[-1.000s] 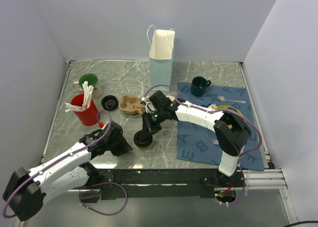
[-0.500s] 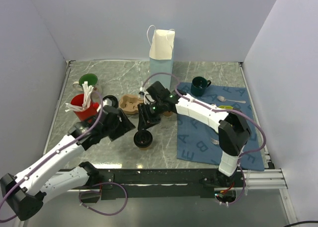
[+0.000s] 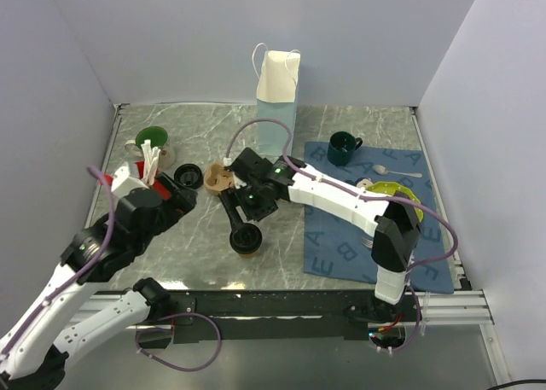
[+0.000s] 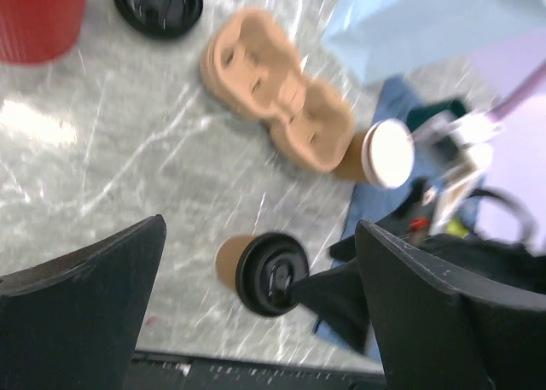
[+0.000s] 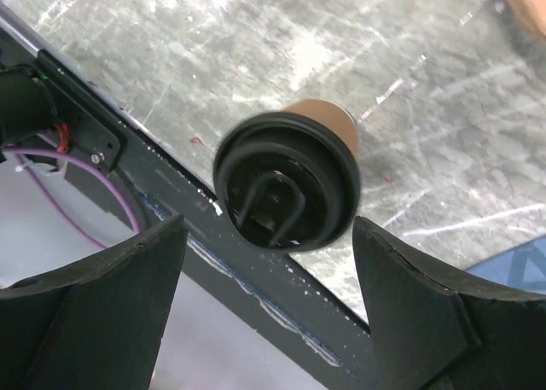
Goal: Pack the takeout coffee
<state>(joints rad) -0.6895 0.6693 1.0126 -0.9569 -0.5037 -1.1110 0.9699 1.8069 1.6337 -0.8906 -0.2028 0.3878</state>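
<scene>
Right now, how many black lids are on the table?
2. One black lid sits on the kraft cup near the front edge; a loose lid lies between the red cup and the carrier. More may be hidden.

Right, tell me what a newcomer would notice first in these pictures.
The small tan takeout coffee with its black lid sits alone on the marble table near the front edge, the open right gripper hovering over it. Behind, a tall white and pale-blue paper bag stands upright at the back wall. A blue mat covers the right side, a dark green mug at its far end.
</scene>
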